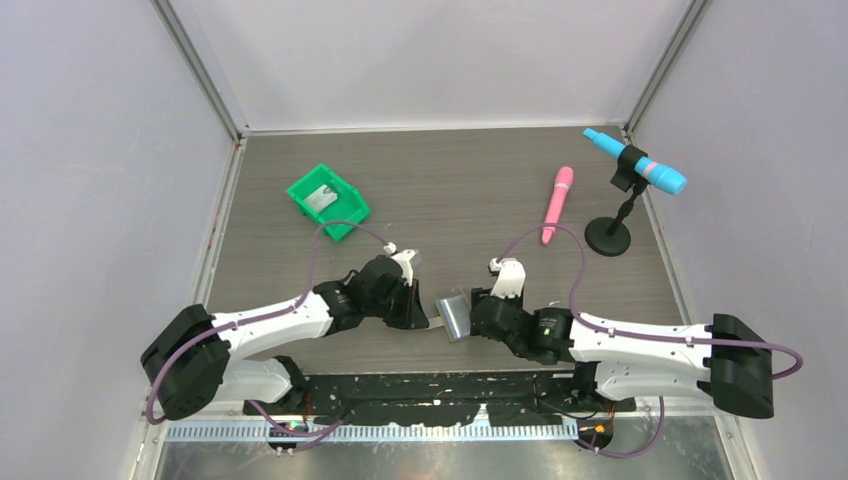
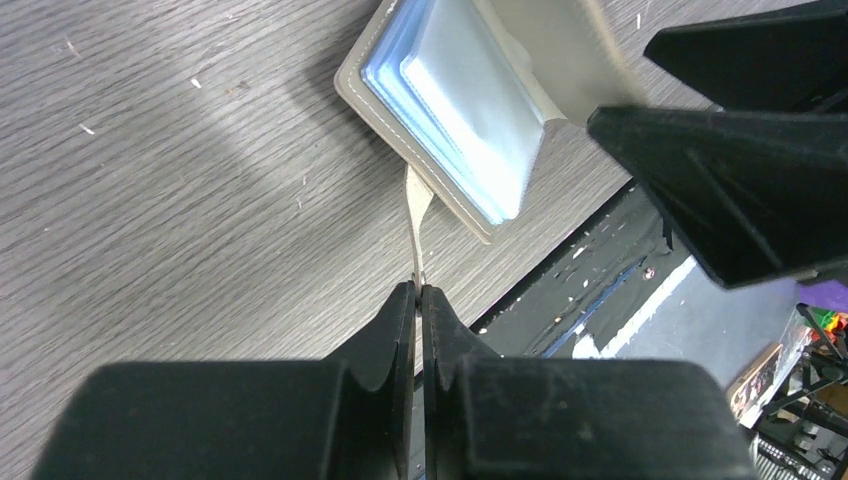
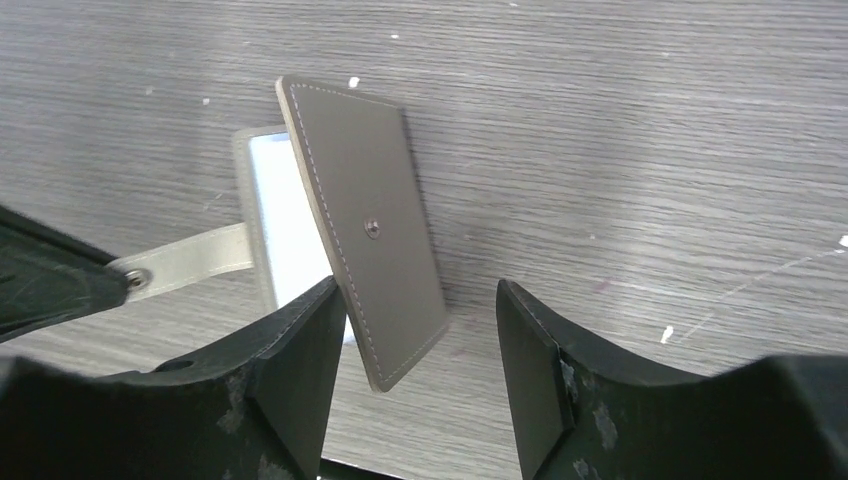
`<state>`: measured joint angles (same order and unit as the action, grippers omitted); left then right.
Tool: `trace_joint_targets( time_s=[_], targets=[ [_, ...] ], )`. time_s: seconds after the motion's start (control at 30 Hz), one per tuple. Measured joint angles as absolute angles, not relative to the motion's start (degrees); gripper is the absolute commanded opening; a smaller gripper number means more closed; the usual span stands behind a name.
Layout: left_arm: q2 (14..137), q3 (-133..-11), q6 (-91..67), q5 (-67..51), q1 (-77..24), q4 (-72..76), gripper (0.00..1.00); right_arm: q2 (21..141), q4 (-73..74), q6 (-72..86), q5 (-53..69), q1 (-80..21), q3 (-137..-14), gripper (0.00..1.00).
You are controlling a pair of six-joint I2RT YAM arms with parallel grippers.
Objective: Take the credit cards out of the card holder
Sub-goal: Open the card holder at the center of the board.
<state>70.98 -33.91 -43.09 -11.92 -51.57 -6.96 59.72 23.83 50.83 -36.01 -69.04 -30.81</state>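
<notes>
The card holder (image 1: 455,316) is held up, open, near the table's front edge, between my two grippers. It is grey-beige outside and light blue inside (image 2: 440,110). Pale grey-white credit cards (image 2: 480,95) sit in its inner pocket. My left gripper (image 2: 418,292) is shut on the holder's thin grey tab (image 2: 417,215); it is left of the holder in the top view (image 1: 425,314). My right gripper (image 3: 420,305) is open, its jaws on either side of the holder's raised flap (image 3: 365,225) without closing on it. The tab also shows in the right wrist view (image 3: 190,262).
A green bin (image 1: 327,200) stands at the back left. A pink pen-like stick (image 1: 557,203) lies at the back right, next to a blue microphone (image 1: 640,162) on a black stand (image 1: 608,238). The table's front edge (image 2: 560,250) runs just beside the holder.
</notes>
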Motion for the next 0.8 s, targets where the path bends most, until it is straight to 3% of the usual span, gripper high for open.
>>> trace_joint_targets(
  time_s=[0.5, 0.8],
  targets=[
    [65.9, -32.3, -42.9, -10.7, -51.6, -8.0, 0.0, 58.0, 29.7, 52.2, -33.6, -61.1, -28.3, 0.6],
    [61.6, -31.1, -41.9, -9.4, -50.9, -9.2, 0.0, 58.4, 25.8, 52.1, -28.8, -56.1, -23.1, 0.56]
  ],
)
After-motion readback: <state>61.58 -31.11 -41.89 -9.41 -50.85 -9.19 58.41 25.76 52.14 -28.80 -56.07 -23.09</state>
